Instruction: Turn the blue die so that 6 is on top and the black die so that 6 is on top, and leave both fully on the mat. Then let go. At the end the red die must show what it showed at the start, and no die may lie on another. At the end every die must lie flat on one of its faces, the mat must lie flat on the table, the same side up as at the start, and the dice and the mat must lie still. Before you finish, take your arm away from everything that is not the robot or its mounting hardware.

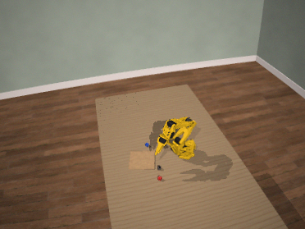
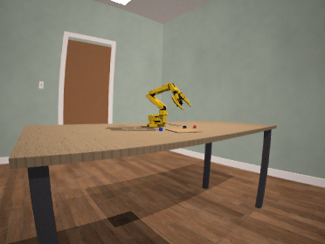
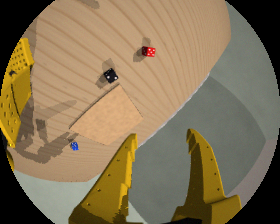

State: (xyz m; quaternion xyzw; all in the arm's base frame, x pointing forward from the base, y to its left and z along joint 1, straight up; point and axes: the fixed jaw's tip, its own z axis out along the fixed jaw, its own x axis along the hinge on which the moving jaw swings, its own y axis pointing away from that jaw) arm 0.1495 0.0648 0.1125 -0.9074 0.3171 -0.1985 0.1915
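Observation:
The blue die (image 1: 147,144) (image 2: 161,129) (image 3: 74,146) lies on the table, off the mat (image 1: 142,160) (image 2: 188,131) (image 3: 107,117), beyond its far edge in the top view. The black die (image 1: 159,167) (image 2: 184,127) (image 3: 111,75) lies off the mat, close beside one corner. The red die (image 1: 159,178) (image 2: 194,127) (image 3: 148,51) lies farther off, past the black die. The mat lies flat. White pips show on the dice in the wrist view, too small to count surely. My gripper (image 1: 156,153) (image 2: 186,107) (image 3: 162,133) is open and empty, high above the table.
The wooden table (image 1: 123,124) (image 2: 87,141) (image 3: 175,75) carries the arm, the dice and the mat. The arm's base (image 1: 186,150) (image 2: 155,120) stands to the right of the mat in the top view. The arm's shadows fall on the table near the blue die.

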